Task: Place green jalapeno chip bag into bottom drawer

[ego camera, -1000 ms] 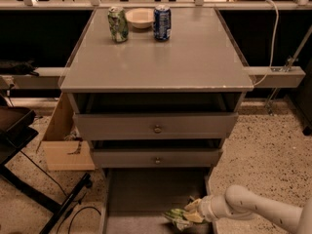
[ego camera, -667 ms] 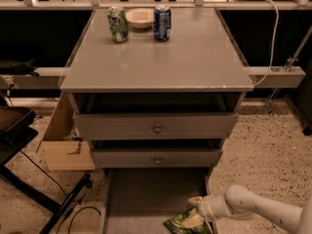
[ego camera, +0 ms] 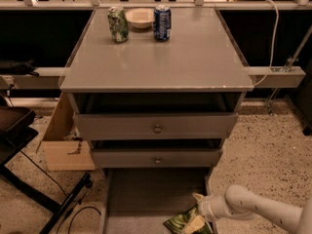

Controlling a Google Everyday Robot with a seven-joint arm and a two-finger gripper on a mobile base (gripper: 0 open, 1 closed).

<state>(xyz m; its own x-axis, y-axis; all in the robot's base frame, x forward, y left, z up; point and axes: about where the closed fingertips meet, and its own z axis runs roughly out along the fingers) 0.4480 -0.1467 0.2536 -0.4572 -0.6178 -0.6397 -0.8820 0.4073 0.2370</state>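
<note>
The green jalapeno chip bag (ego camera: 181, 222) lies at the front right of the open bottom drawer (ego camera: 146, 194), at the lower edge of the view. My gripper (ego camera: 199, 219) reaches in from the lower right on a white arm and is right at the bag's right end, over the drawer's right side. The bag seems to rest on the drawer floor, partly cut off by the frame edge.
On the cabinet top (ego camera: 161, 57) stand a green-white can (ego camera: 118, 24), a white bowl (ego camera: 140, 17) and a blue can (ego camera: 162, 22). Two upper drawers with round knobs (ego camera: 157, 128) are shut. A cardboard box (ego camera: 63, 140) and a black chair base (ego camera: 29, 179) are at the left.
The bag has moved lower within the drawer; the bag now lies flatter near the drawer's front.
</note>
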